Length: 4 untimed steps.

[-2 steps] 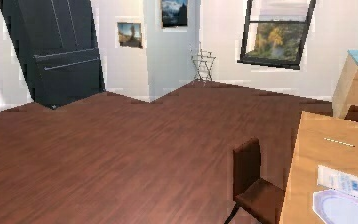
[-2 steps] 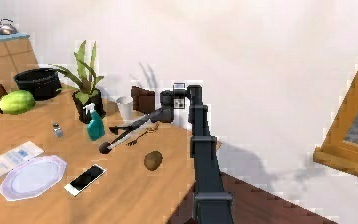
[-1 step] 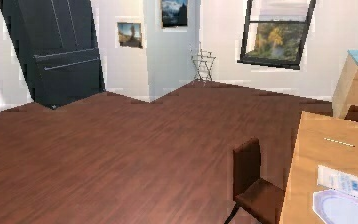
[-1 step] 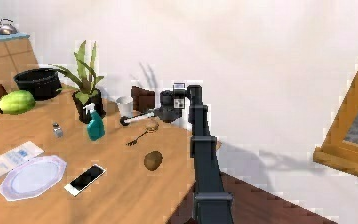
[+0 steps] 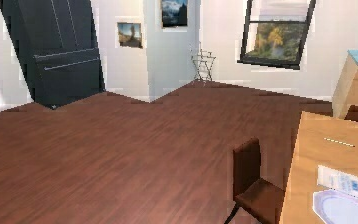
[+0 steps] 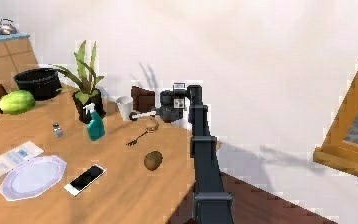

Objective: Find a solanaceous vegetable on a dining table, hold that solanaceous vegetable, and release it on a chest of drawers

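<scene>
Brown oval potato (image 6: pixel 153 159) lies on the table (image 6: pixel 115 165), nearer than my gripper (image 6: pixel 149 117), just left of my arm (image 6: pixel 203 150) (whether the fingers hold anything, can't tell).

A: How many pictures (image 5: pixel 130 34) (image 5: pixel 174 12) are on the far wall?
B: Two. One window (image 5: pixel 277 32) too, on the right, and one dark fridge (image 5: pixel 55 50) on the left.
A: And on the table (image 6: pixel 117 150)?
B: One plant (image 6: pixel 85 72), one black pot (image 6: pixel 39 80), one blue spray bottle (image 6: pixel 94 123), one plate (image 6: pixel 32 178), one phone (image 6: pixel 85 179), one big green fruit (image 6: pixel 15 102) (a melon, maybe) and one brown potato (image 6: pixel 153 159).
</scene>
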{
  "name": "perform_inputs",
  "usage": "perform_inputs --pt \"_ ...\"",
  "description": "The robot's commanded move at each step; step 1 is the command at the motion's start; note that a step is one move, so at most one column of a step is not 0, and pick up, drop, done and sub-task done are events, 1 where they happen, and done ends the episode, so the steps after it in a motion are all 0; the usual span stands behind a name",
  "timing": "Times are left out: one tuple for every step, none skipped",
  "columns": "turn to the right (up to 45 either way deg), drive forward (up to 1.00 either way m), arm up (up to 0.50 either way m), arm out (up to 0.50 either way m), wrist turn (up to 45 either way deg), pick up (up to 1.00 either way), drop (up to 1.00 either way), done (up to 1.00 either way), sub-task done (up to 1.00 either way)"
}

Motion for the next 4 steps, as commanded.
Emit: perform_inputs --pt "0.0 0.00 -0.30 0.00 0.0 0.00 0.00 0.00 0.00" --pt "0.0 0.00 0.00 0.00 0.0 1.00 0.00 0.00 0.00" --pt "0.0 0.00 0.10 0.00 0.0 0.00 0.00 0.00 0.00" --pt "0.0 0.00 0.32 0.00 0.0 0.00 0.00 0.00 0.00"
